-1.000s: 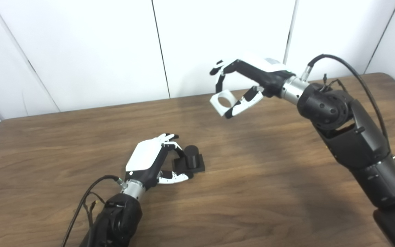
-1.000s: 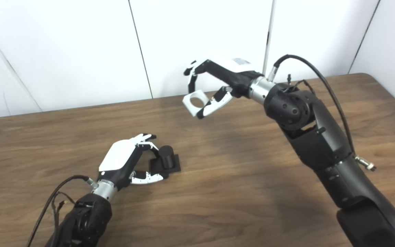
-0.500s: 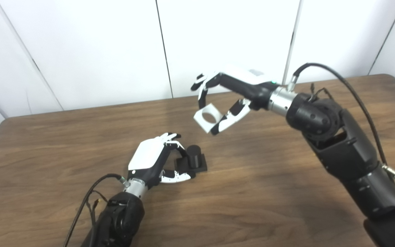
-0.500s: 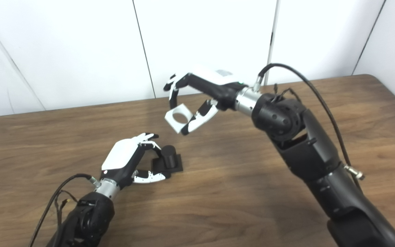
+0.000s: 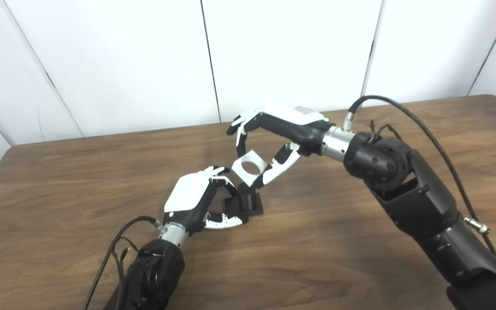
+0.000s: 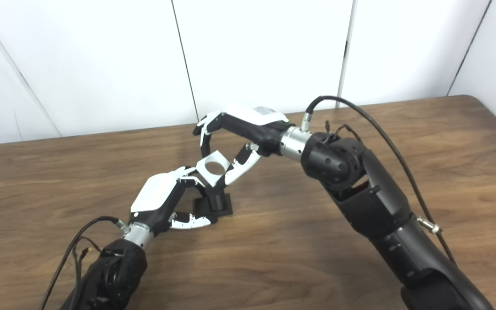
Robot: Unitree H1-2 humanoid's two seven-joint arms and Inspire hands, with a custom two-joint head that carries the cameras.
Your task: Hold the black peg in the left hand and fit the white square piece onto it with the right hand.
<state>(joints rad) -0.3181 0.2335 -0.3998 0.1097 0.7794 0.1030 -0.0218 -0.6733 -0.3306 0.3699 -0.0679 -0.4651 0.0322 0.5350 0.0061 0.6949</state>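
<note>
The black peg (image 5: 248, 200), a short cylinder on a square black base, stands on the wooden table (image 5: 338, 241). My left hand (image 5: 196, 202) is shut on its base from the left. My right hand (image 5: 269, 137) is shut on the white square piece (image 5: 249, 168), which has a round hole through it. It holds the piece tilted just above the peg's top, which it partly hides. The same shows in the right eye view: peg (image 6: 216, 201), white piece (image 6: 213, 168), left hand (image 6: 162, 202), right hand (image 6: 239, 133).
White wall panels (image 5: 144, 64) stand behind the table's far edge. My right arm (image 5: 403, 189) reaches across the table's right half. A black cable (image 5: 114, 254) hangs from my left forearm.
My right hand has carried the white piece down and to the left, from high over the table's back to just above the peg. My left hand has stayed on the peg's base.
</note>
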